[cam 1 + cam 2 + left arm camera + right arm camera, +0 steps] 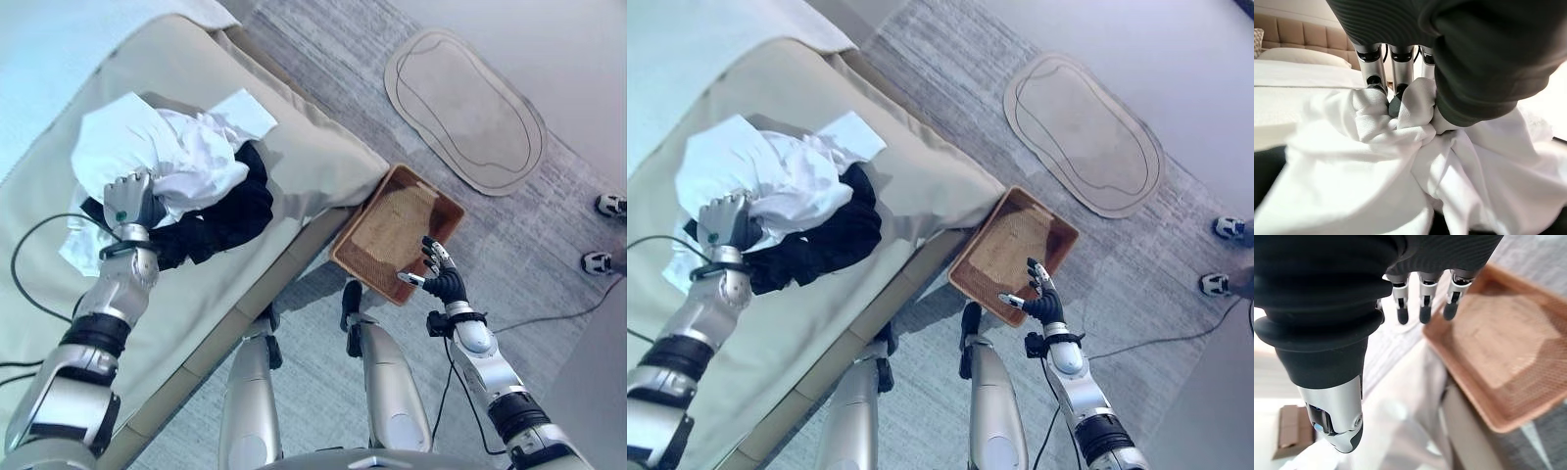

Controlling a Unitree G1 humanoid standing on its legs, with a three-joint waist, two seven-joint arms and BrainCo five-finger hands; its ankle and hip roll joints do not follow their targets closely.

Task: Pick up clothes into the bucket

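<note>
A heap of clothes lies on the beige bed (294,157): a white garment (167,152) on top and a black garment (230,211) under it. My left hand (127,201) rests on the heap's near side, its fingers (1393,93) curled into a bunch of the white garment (1415,115). A brown woven basket (397,233) stands empty on the floor by the bed's corner. My right hand (443,277) hovers open beside the basket's near rim (1484,396), holding nothing.
A grey oval mat (465,108) lies on the carpet beyond the basket. A person's shoes (609,206) show at the right edge. A white sheet (245,110) lies flat behind the heap.
</note>
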